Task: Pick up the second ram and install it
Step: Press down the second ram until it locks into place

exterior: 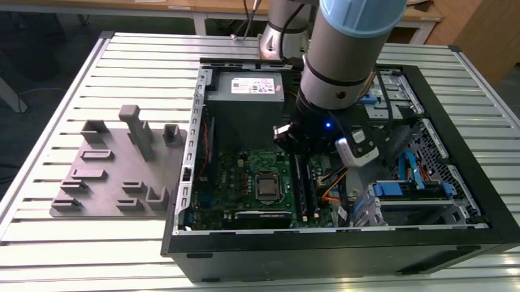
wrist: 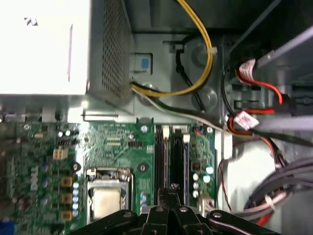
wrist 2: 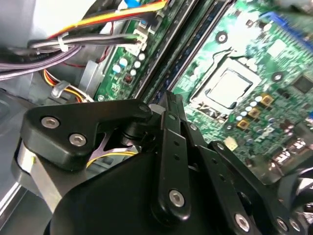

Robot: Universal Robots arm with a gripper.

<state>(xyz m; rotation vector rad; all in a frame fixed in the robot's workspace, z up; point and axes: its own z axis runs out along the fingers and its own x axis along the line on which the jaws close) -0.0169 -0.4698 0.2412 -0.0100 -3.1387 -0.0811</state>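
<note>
Arm lowered into the open black computer case (exterior: 455, 243), over the memory slots beside the CPU socket.

Exterior view: the black gripper (exterior: 302, 146) hangs above the green motherboard (exterior: 243, 176); the grey holder plate (exterior: 114, 176) lies outside. First wrist view: the gripper's fingers (wrist: 171, 192) look pressed together over the slots, where the second ram (wrist: 175, 159), a dark narrow stick, appears seated; yellow cables (wrist: 203, 58) run nearby. Second wrist view: black linkage covers only the near end of the slots.

Second ram (wrist: 186, 161), dark slim stick, upright on edge in motherboard (wrist: 117, 147) slot.
</note>
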